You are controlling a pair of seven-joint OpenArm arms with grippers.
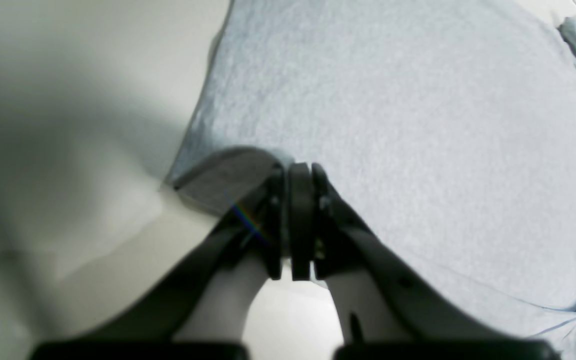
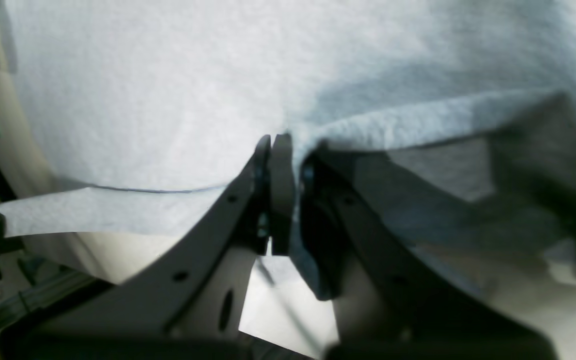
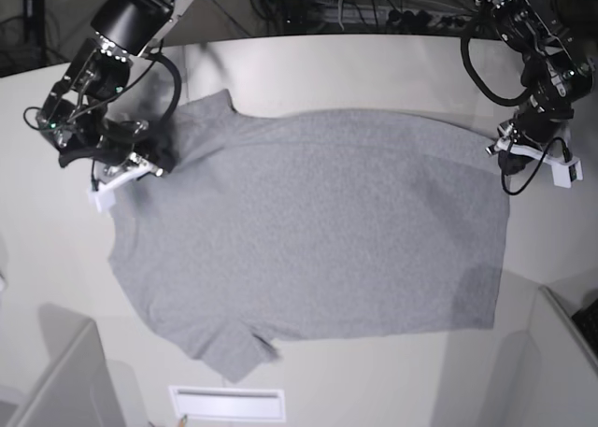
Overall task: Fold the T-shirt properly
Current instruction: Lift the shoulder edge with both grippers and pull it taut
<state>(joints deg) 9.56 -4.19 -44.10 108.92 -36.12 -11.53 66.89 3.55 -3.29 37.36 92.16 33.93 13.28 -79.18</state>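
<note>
The heather-grey T-shirt (image 3: pixel 308 231) is partly spread on the pale table (image 3: pixel 374 72), its far side held up by both grippers, plain side up, with its sleeves toward the left and its hem toward the right. My left gripper (image 1: pixel 300 172) is shut on the shirt's edge, and a small flap of cloth (image 1: pixel 228 177) is lifted beside it. In the base view that gripper (image 3: pixel 502 156) sits at the shirt's far right corner. My right gripper (image 2: pixel 288 145) is shut on a raised fold of the T-shirt (image 2: pixel 168 100). In the base view it (image 3: pixel 154 165) is at the shirt's left edge, near the far sleeve (image 3: pixel 207 114).
A white slotted plate (image 3: pixel 224 404) lies at the table's front edge. Grey box corners stand at the front left (image 3: pixel 65 380) and front right (image 3: pixel 561 352). Cables (image 3: pixel 374 16) run behind the table's far edge.
</note>
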